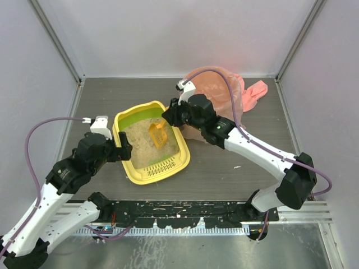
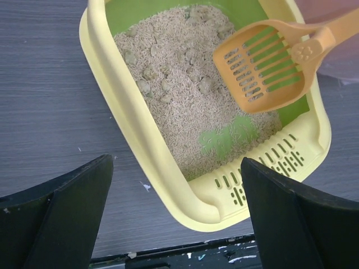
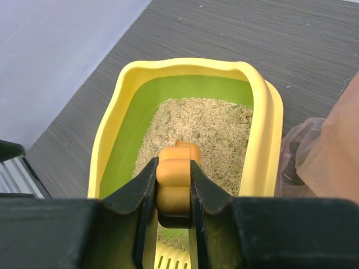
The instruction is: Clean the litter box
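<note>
The yellow litter box point(image 1: 128, 171) lies in the middle of the table, green inside, with beige litter and several clumps point(image 2: 168, 84). Its slotted ledge point(image 2: 269, 162) faces the near edge. My right gripper point(image 1: 169, 116) is shut on the handle of the orange slotted scoop point(image 1: 158, 136), which hangs above the litter; the scoop head point(image 2: 259, 67) looks empty. The handle point(image 3: 175, 178) sits clamped between the fingers. My left gripper point(image 1: 122, 150) is open and empty, its fingers point(image 2: 61, 213) spread beside the box's near left corner.
The round bin lined with a pink bag point(image 1: 224, 92) stands behind and to the right of the box, also at the right edge of the right wrist view point(image 3: 331, 162). A black rail point(image 1: 185, 208) runs along the near table edge. Grey walls enclose the table.
</note>
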### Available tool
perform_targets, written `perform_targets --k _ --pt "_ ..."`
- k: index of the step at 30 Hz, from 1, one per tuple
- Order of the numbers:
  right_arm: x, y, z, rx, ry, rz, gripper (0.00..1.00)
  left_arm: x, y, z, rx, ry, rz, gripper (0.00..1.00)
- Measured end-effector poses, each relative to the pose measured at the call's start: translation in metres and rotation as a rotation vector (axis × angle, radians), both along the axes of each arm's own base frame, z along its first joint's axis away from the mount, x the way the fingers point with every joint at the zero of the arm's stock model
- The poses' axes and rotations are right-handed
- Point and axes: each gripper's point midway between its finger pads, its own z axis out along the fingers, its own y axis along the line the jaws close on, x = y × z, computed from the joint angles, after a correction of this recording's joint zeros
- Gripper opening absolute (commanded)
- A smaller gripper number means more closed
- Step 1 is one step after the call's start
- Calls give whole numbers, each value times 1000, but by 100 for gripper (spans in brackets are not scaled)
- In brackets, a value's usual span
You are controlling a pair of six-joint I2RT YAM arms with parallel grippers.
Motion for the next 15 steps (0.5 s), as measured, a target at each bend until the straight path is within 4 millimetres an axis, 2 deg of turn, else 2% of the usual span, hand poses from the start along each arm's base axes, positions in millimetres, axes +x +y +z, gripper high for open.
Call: perform_targets --k 9,15 --pt "15 7 -10 -89 6 8 1 -4 2 23 -100 -86 22 98" --pt "25 10 -17 -194 -19 -71 1 4 7 21 -74 -90 69 98"
